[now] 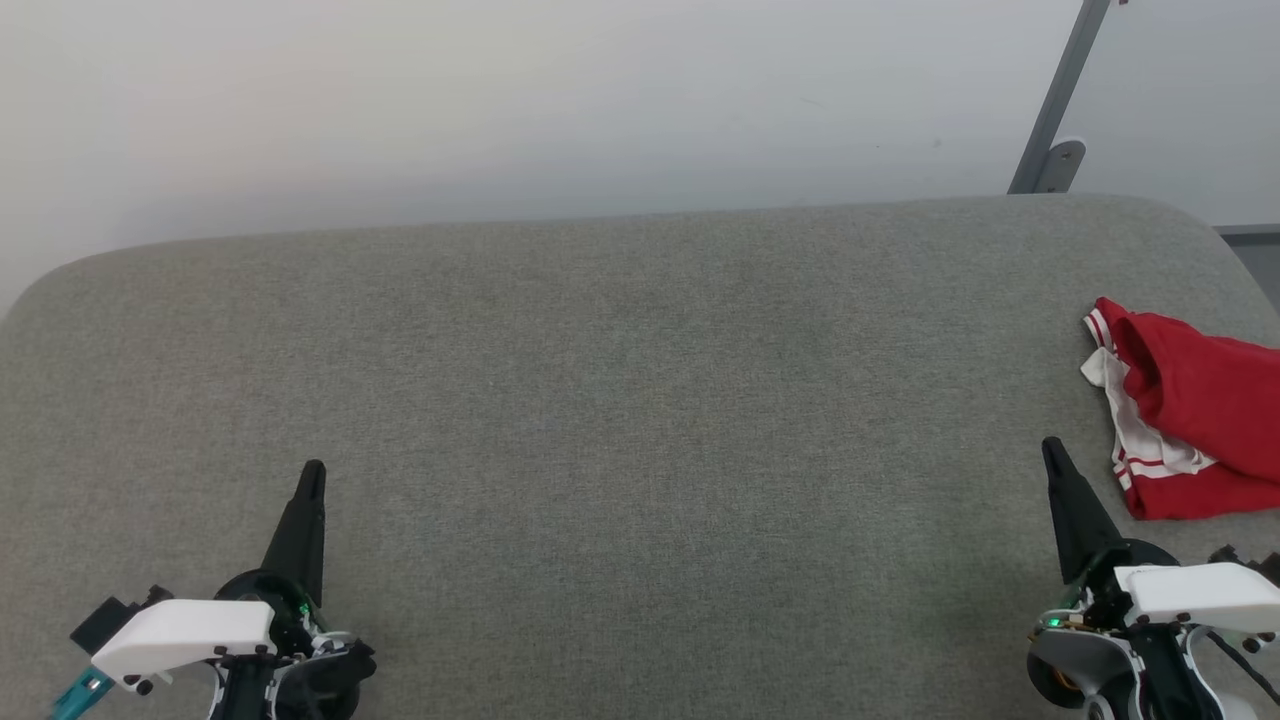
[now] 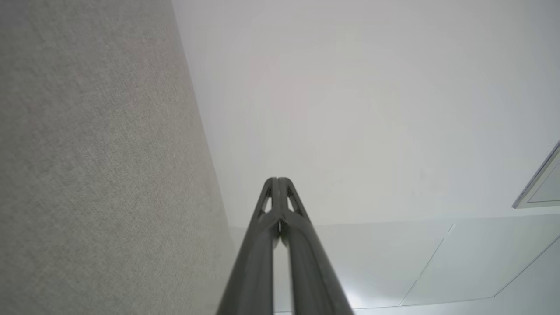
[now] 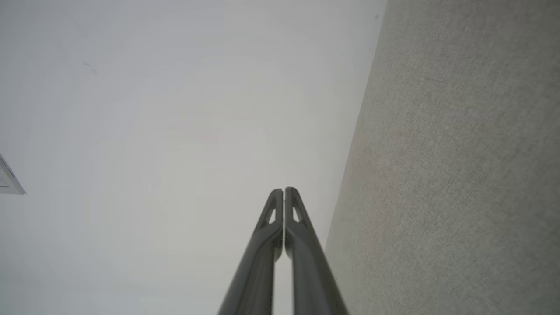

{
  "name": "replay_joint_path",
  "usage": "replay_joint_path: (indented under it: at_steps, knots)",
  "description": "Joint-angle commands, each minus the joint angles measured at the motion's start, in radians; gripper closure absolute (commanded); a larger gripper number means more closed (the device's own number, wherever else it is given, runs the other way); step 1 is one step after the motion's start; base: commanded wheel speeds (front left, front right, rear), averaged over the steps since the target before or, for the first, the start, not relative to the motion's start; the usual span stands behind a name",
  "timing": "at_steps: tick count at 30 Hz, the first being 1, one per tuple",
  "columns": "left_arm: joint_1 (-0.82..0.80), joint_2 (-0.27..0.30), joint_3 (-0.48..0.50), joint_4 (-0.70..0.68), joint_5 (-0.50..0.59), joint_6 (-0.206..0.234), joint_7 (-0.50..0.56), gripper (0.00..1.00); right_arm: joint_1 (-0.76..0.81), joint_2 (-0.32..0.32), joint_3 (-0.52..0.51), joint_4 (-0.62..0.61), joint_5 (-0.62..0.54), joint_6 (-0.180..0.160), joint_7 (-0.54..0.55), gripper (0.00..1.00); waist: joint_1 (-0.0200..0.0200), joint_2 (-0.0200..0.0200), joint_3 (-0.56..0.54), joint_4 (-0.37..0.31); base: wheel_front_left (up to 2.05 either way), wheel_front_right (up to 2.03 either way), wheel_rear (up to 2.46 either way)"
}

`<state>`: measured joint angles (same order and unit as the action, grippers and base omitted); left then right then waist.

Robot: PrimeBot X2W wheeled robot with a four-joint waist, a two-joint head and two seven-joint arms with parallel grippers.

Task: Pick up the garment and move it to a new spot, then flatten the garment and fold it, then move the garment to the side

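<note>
a: where's the garment (image 1: pixel 1200 420)?
b: bunched at the right edge of the grey cushion (image 1: pixel 640 400). left gripper (image 1: pixel 313 470) and right gripper (image 1: pixel 1051 448) are both pressed together, holding nothing.
a: trouble?
b: a clumsy grab might push it off.

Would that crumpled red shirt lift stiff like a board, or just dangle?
The shirt lies crumpled in soft folds, so it would probably droop from wherever it is pinched. It looks thin, likely light. Pushed, it would probably bunch up on the rough grey cushion rather than slide.

The right end effector (image 3: pixel 284 190), fingers pressed together, beside grey fabric (image 3: pixel 459 175).
</note>
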<state>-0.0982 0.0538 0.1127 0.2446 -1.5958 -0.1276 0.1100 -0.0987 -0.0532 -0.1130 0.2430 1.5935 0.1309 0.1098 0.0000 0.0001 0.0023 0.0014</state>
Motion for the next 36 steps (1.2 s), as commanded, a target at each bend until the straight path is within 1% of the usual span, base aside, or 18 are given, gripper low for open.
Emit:
replay_joint_path:
  at_steps: [1, 36]
  knots:
    - [-0.018, -0.005, 0.003, 0.001, -0.013, -0.006, 0.007, 1.00, -0.017, 0.005, -0.002, 0.003, 0.018, 0.000, 0.008, 1.00, 0.0000, -0.0001, 0.000, -0.001, 0.00, 0.00, 0.00]
    - [-0.018, -0.004, 0.003, 0.001, -0.017, -0.006, 0.008, 1.00, -0.013, 0.005, -0.001, 0.003, 0.021, 0.000, 0.006, 1.00, 0.0000, -0.0001, 0.001, -0.001, 0.00, 0.00, 0.00]
